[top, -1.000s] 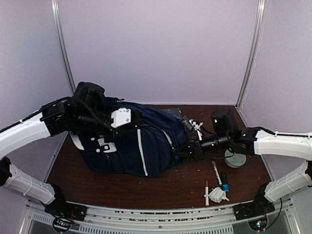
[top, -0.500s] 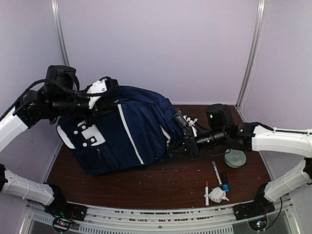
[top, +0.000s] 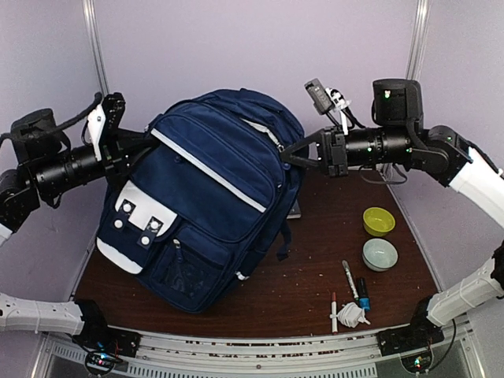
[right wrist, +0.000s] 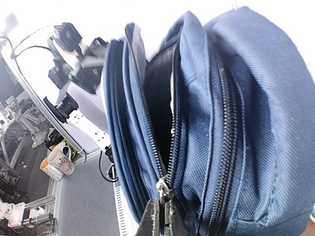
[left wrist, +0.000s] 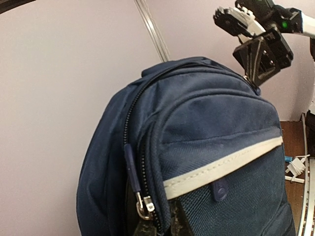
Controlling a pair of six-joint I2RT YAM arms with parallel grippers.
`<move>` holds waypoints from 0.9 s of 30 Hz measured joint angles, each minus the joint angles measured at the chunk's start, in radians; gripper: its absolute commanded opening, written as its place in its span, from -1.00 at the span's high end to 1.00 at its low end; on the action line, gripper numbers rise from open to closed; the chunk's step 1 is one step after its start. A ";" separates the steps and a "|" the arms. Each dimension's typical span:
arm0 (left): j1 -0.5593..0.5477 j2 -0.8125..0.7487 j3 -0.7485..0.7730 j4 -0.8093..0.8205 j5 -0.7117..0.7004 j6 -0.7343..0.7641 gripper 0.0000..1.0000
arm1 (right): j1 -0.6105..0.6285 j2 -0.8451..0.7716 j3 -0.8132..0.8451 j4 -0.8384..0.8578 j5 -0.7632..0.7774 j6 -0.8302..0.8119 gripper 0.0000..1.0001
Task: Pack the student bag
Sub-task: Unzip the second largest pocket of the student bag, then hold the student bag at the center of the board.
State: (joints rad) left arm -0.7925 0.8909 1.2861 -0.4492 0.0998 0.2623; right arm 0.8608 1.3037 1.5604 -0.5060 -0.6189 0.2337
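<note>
On the brown table [top: 315, 268], a yellow bowl [top: 379, 221] and a grey bowl [top: 379, 254] sit below the right claw [top: 287, 155]. Pens [top: 349, 279] and a white lump [top: 354, 313] lie farther from it.

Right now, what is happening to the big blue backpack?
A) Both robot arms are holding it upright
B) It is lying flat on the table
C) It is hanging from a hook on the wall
A: the backpack stands upright between the left arm and the right arm, whose jaws are shut on its upper sides.
</note>
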 measured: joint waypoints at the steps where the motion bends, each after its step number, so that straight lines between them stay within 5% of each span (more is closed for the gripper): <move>1: 0.000 -0.019 -0.044 0.029 0.031 -0.002 0.67 | 0.000 0.005 0.031 -0.034 0.010 -0.014 1.00; 4: 0.007 -0.053 -0.179 0.098 0.146 0.022 0.06 | 0.000 0.021 0.088 -0.126 0.042 -0.059 1.00; 9: -0.056 -0.003 -0.283 0.004 0.198 0.113 -0.35 | -0.008 0.060 0.116 -0.209 0.107 -0.133 1.00; 16: -0.105 0.070 -0.179 -0.150 0.267 0.185 -0.46 | -0.010 0.069 0.166 -0.254 0.131 -0.236 1.00; 27: -0.204 0.356 0.320 -0.187 0.164 0.134 -0.38 | 0.004 0.076 0.166 -0.256 0.113 -0.272 1.00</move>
State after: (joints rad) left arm -0.9970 1.2465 1.6062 -0.6361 0.2638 0.3962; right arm 0.8646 1.3792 1.7267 -0.7620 -0.5060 -0.0383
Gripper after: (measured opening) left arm 0.687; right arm 0.032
